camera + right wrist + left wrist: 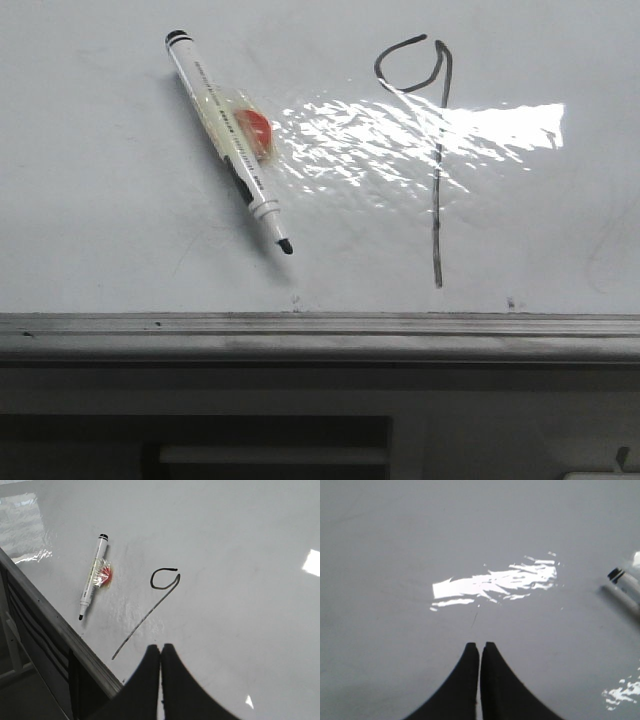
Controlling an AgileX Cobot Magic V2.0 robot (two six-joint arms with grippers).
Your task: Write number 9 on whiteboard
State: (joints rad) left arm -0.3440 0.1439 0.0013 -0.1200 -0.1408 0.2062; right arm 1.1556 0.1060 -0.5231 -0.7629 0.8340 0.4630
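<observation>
You see the number 9 (436, 160) drawn on the whiteboard (100, 200), so the marker (228, 139) lies uncapped beside it. Both the left gripper (479, 647) and the right gripper (160, 650) are pressed together, holding nothing.

the front view looks forward and down, close over the whiteboard (120, 200) and its frame. each wrist view looks past its own claw onto the board, the left much nearer. all three share the marker (228, 140).
</observation>
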